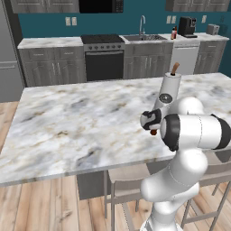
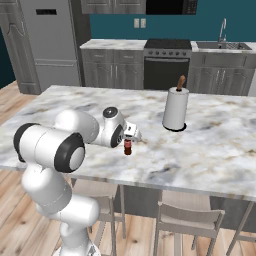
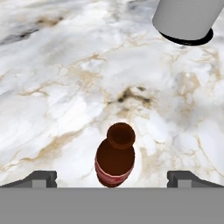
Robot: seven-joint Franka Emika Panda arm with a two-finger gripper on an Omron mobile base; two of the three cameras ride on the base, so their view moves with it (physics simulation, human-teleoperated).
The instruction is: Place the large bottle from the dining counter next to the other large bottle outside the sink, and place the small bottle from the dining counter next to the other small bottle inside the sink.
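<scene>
Jaws spread wide, my gripper (image 3: pixel 112 177) hovers over the small brown bottle (image 3: pixel 114 159) standing on the marble counter (image 3: pixel 57 87); its red label is unreadable. Paper towel roll (image 2: pixel 175 109) stands farther right.

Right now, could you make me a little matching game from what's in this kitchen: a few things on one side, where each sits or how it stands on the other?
Things:
1. small bottle
2. paper towel roll
3. gripper
4. faucet

Places or states:
a. over the sink on the back counter
b. jaws wide open
c. upright on the marble counter, between the finger tips
d. standing farther back on the marble counter

Pairs: 1-c, 2-d, 3-b, 4-a
</scene>
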